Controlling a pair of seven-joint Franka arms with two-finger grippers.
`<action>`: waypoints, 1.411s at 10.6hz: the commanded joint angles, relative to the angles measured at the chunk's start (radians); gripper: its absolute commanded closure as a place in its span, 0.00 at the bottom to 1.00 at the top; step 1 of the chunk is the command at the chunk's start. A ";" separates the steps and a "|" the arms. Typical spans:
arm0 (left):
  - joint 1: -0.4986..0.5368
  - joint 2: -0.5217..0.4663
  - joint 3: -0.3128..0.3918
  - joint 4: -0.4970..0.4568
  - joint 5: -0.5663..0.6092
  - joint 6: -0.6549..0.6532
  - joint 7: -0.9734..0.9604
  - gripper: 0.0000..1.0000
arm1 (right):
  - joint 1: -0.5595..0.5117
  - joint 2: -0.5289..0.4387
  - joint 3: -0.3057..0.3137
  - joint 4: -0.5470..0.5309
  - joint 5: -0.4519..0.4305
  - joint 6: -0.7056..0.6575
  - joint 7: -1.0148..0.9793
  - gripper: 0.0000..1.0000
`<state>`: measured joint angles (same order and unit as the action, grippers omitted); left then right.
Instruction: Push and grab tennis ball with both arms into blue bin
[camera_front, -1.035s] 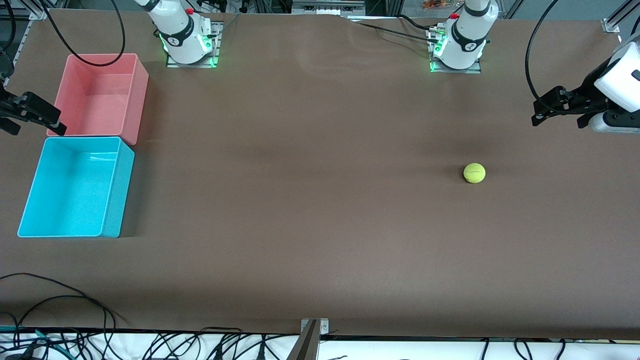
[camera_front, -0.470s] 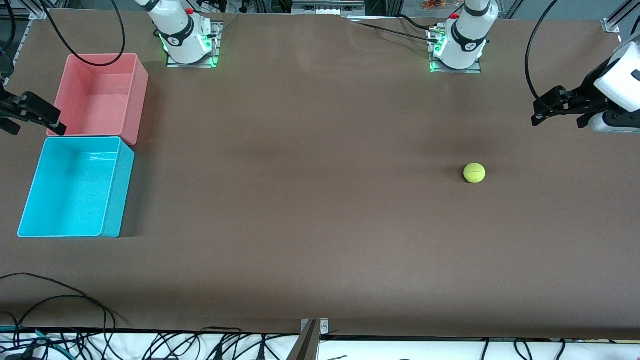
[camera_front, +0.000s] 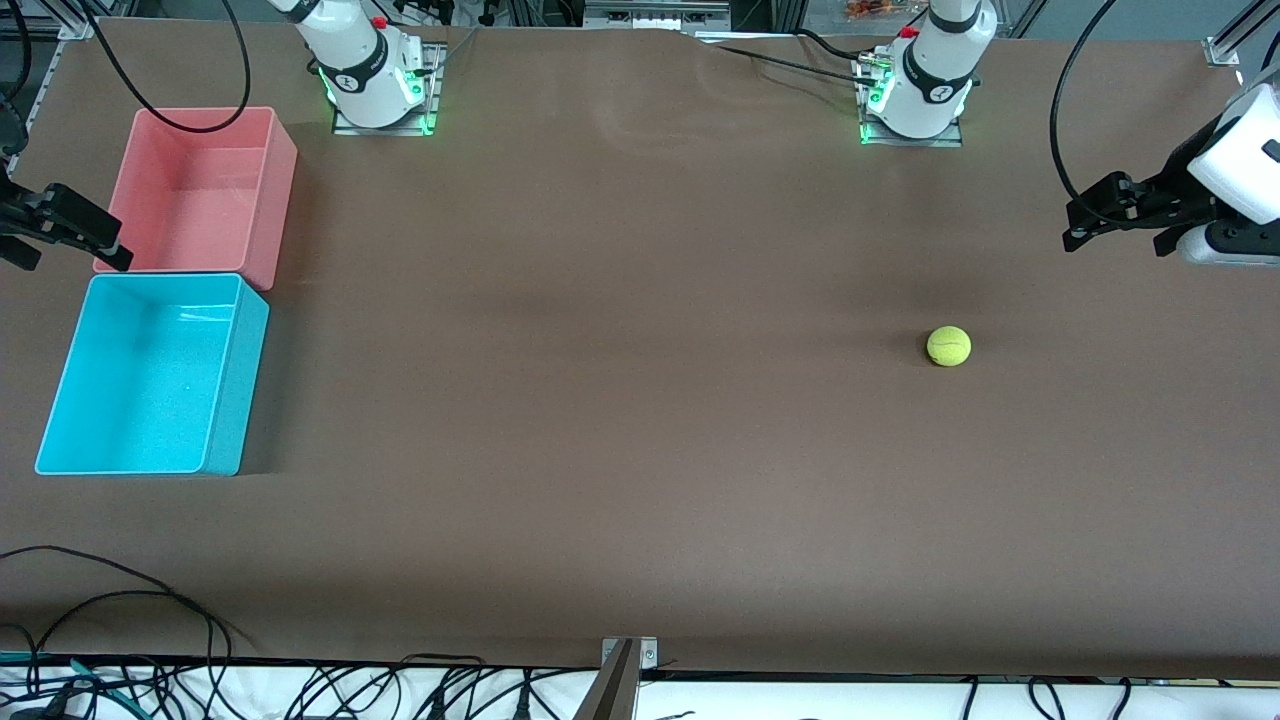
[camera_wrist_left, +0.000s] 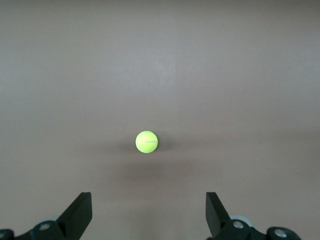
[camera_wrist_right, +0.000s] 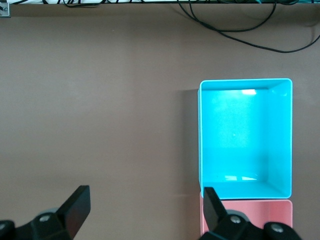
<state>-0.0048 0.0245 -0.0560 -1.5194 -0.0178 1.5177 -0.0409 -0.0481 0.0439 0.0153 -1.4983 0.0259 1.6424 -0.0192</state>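
Tennis ball (camera_front: 949, 346) sat alone on bare brown table (camera_front: 640, 450), toward the left arm's end, well apart from both bins. Looked like a start layout: ball placed out of the right arm's easy reach, so needed a push across first, then a grab.

Left gripper (camera_front: 1112, 215) hovered up over the table edge at the left arm's end, jaws spread wide, nothing held. In the left wrist view, ball (camera_wrist_left: 146, 142) sat centred between the two open fingers (camera_wrist_left: 80, 212), so probably already lined up for the push.

Right gripper (camera_front: 62, 232) waited up by the bins at the right arm's end, also wide open and empty; likely parked there to receive the ball.

Blue bin (camera_front: 150, 375) lay empty, nearer the front camera than pink bin (camera_front: 200, 185), the two touching or nearly so. Seen in the right wrist view as well (camera_wrist_right: 245, 137). No contact with ball yet; task judged not begun
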 joint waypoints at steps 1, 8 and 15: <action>-0.003 -0.002 -0.007 0.018 0.021 -0.021 -0.014 0.00 | -0.001 0.010 -0.002 0.026 -0.004 -0.013 -0.018 0.00; -0.003 0.002 -0.005 0.018 0.022 -0.027 -0.007 0.00 | -0.001 0.010 -0.003 0.026 -0.004 -0.015 -0.015 0.00; 0.046 -0.018 -0.002 -0.134 0.033 0.051 -0.001 0.00 | 0.004 0.010 0.000 0.020 -0.009 -0.016 -0.002 0.00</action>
<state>0.0114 0.0261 -0.0518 -1.5913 -0.0138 1.5216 -0.0408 -0.0474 0.0463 0.0155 -1.4983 0.0259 1.6413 -0.0191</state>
